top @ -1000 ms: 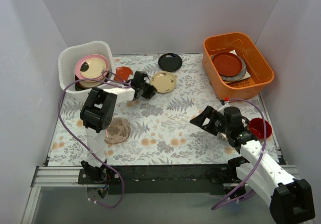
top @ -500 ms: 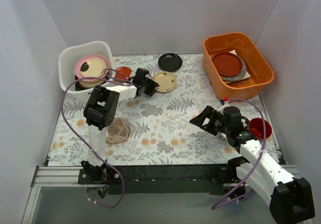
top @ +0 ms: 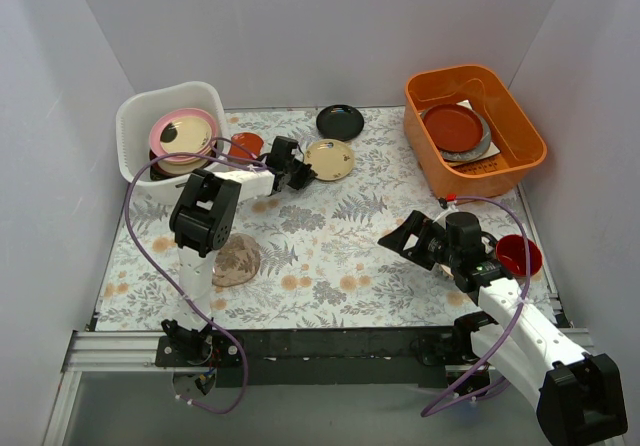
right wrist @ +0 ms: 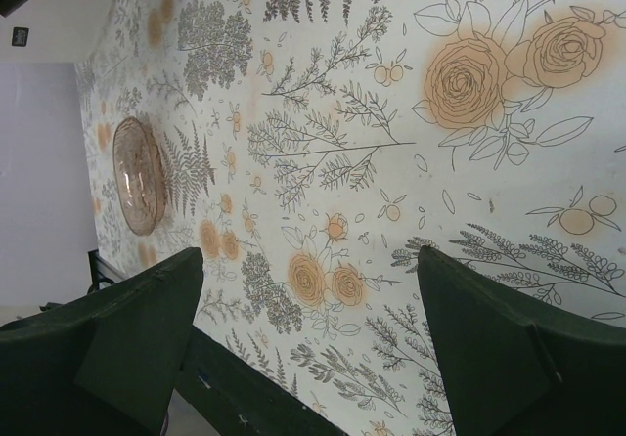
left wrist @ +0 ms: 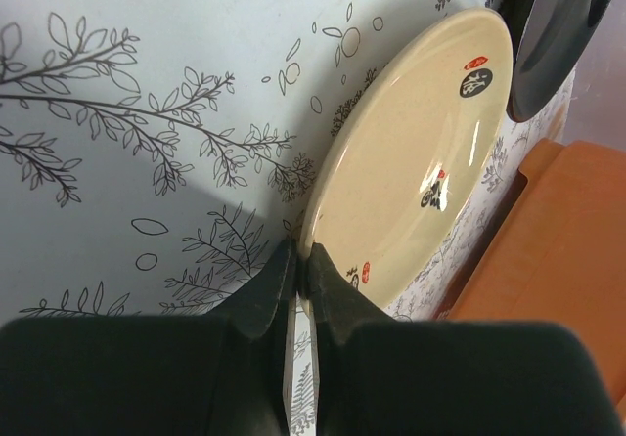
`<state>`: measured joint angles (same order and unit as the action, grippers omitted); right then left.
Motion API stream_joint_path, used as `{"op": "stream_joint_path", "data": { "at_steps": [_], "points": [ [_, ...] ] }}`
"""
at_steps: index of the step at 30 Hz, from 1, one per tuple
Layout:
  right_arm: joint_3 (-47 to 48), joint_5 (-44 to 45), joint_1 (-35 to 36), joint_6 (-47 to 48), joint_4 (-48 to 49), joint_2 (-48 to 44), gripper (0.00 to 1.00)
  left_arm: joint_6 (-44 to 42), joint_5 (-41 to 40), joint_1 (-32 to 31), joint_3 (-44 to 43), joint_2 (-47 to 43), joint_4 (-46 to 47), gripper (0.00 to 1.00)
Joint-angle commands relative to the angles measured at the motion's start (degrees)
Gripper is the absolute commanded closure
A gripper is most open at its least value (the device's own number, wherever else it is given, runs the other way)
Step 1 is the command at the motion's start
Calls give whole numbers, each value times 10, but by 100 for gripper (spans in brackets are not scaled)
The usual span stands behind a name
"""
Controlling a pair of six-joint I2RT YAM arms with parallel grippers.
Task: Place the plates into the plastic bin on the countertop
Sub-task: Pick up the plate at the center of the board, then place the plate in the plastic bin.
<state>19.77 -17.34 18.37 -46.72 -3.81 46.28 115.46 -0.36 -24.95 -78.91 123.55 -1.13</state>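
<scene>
My left gripper (top: 301, 174) (left wrist: 301, 256) is shut on the near rim of the beige plate (top: 331, 159) (left wrist: 421, 162), which lies on the countertop (top: 330, 246) right of the plastic bin (top: 128, 131). The bin holds a pink plate (top: 184, 132) with a yellow one on it. An orange-red plate (top: 246, 145) lies beside the bin and a black plate (top: 339, 122) (left wrist: 553, 35) sits farther back. A brownish floral plate (top: 236, 259) (right wrist: 138, 174) lies near the left arm's base. My right gripper (top: 396, 238) (right wrist: 308, 260) hovers open over bare countertop, holding nothing.
An orange tub (top: 521, 116) at the back right holds a red plate (top: 453, 126) on other dishes. A red mug (top: 518, 255) stands by the right arm. White walls close in the sides and back.
The left gripper has reached slightly towards the beige plate and shut on its rim. The right arm has not moved.
</scene>
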Motion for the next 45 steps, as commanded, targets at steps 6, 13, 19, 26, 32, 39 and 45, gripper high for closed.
{"op": "stream_joint_path", "data": {
  "at_steps": [6, 13, 19, 26, 32, 39, 45],
  "points": [
    [-6, -12, -3, 1, 25, -2, 2, 5, -29, -2, 42, -33, -42, 100],
    [-7, -14, -3, -3, 21, -14, 2, -36, -50, -2, 75, -114, -50, 100],
    [-10, -16, -3, -5, 17, -21, 2, -94, -31, -2, 59, -168, -56, 100],
    [-10, -18, -3, -1, 7, -32, 2, -128, 0, -1, 4, -197, -93, 100],
    [-10, -28, -2, 5, 14, -40, 2, -145, -2, 16, -12, -246, -116, 100],
    [-10, -31, -3, 7, 14, -38, 2, -176, 21, 99, -32, -306, -146, 100],
    [-18, -37, -3, 3, 28, -31, 2, -197, 32, 168, -72, -329, -195, 100]
  ]
}}
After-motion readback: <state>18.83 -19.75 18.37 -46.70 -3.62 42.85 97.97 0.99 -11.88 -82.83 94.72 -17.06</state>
